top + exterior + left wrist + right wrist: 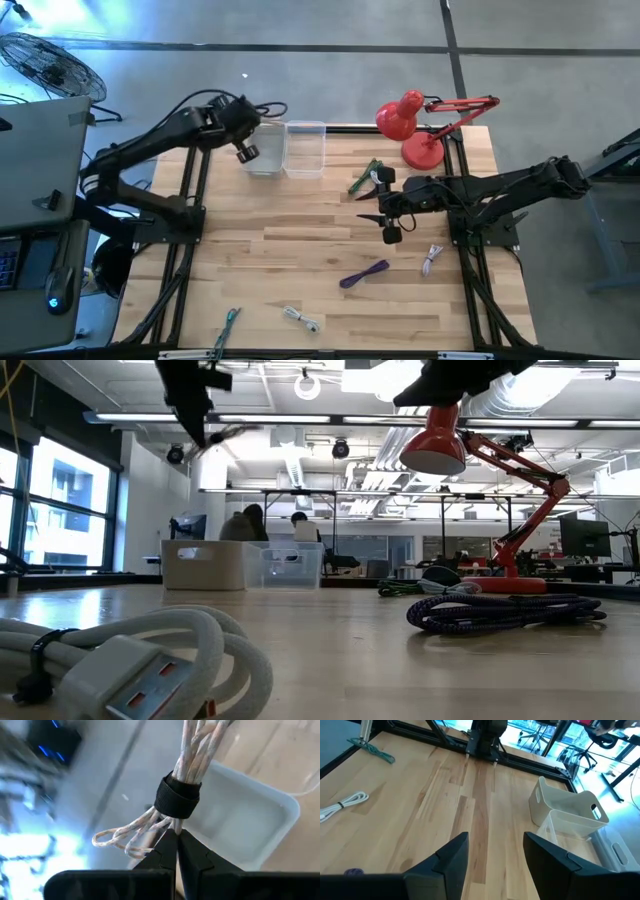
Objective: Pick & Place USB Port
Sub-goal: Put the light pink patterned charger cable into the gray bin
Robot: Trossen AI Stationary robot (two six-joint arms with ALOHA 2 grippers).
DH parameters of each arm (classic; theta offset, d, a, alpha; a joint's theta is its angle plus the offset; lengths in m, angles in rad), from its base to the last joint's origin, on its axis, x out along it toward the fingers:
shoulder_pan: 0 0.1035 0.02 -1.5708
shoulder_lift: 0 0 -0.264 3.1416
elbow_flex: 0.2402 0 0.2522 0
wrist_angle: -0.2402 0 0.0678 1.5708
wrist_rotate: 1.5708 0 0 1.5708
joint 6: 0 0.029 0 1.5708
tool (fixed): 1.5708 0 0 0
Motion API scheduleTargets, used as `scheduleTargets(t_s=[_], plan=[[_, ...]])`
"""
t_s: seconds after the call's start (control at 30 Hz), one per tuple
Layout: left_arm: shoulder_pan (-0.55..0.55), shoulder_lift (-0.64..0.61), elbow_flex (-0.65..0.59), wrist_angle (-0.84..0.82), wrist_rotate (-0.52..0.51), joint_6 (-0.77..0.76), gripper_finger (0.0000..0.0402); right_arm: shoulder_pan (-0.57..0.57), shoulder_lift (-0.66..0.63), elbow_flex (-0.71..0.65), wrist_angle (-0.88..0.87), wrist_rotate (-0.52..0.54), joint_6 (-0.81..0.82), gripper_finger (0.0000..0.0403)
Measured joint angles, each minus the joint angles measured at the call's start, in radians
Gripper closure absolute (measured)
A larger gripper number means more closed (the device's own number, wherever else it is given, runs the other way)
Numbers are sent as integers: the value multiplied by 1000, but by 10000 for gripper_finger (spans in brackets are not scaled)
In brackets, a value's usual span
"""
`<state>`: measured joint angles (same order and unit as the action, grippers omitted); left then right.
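Holding a bundled white USB cable [186, 757] bound by a black strap, the left claw [175, 845] is pinched shut on the cable's lower loops, upper left of centre in the high view, by the far left corner of the white rectangular plastic bin [264, 150]

Clear rectangular plastic bin [305, 148]: touching the white bin's right side, top centre of the light wooden worktop [300, 260]

Right claw [492, 855]: fingers spread apart, nothing between them, raised over the worktop right of centre in the high view

Red desk lamp [415, 125]: upper right corner of the worktop

Green cable bundle [365, 177]: just left of the right claw in the high view

Purple braided cable bundle [364, 274]: lower centre-right

White cable bundle [431, 259]: right of the purple one, near the worktop edge

White cable bundle with USB plug [300, 319]: bottom centre

Green cable [228, 326]: bottom left, partly on the frame
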<state>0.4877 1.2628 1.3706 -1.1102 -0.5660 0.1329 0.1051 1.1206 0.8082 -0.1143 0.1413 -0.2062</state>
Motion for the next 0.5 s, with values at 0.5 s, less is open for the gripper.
scheduleTargets(t_s=[0.5], plan=[[190,154,-237,282,378,-113,401,0,0,0,-39,-121,27,222]])
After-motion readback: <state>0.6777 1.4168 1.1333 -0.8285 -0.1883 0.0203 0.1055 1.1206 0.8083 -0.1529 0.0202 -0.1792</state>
